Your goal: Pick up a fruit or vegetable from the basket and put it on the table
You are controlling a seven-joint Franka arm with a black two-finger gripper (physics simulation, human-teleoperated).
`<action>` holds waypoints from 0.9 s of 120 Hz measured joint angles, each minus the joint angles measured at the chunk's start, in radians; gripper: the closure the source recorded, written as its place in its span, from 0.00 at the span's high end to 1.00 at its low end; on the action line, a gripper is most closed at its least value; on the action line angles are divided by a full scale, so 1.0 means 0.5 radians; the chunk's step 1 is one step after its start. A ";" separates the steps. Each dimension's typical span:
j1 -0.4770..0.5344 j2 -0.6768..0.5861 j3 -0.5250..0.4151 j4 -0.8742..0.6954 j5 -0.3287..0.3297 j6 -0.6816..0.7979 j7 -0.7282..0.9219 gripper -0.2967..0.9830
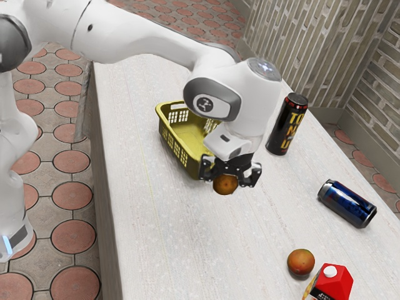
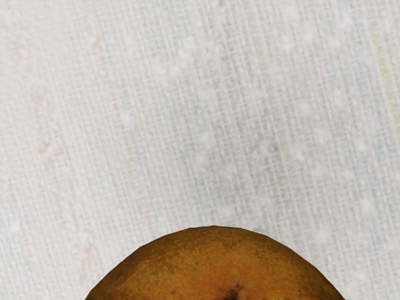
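In the exterior view my gripper is beside the basket's near corner, pointing down, shut on an orange-brown round fruit with a finger at each side. The same fruit shows large at the wrist view's lower edge, with the pale table beyond it. The yellow basket stands upright behind the gripper; my hand hides part of its inside, and its visible floor is bare. Whether the fruit touches the table, I cannot tell.
A second orange fruit lies near a red-topped carton toward the exterior view's lower right. A tall black can stands beyond my hand, and a blue can lies on its side.
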 joint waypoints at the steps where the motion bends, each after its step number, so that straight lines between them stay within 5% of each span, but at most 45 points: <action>1: -0.002 0.017 0.003 0.001 0.000 0.005 -0.001 0.46; 52: 0.051 0.350 0.038 0.007 0.000 0.205 -0.056 0.46; 80: 0.054 0.363 0.037 0.007 0.006 0.251 -0.075 0.70; 95: 0.058 -0.140 0.057 0.028 0.004 0.230 -0.091 0.74; 108: 0.136 -0.333 0.201 0.401 -0.004 -0.026 -0.099 0.76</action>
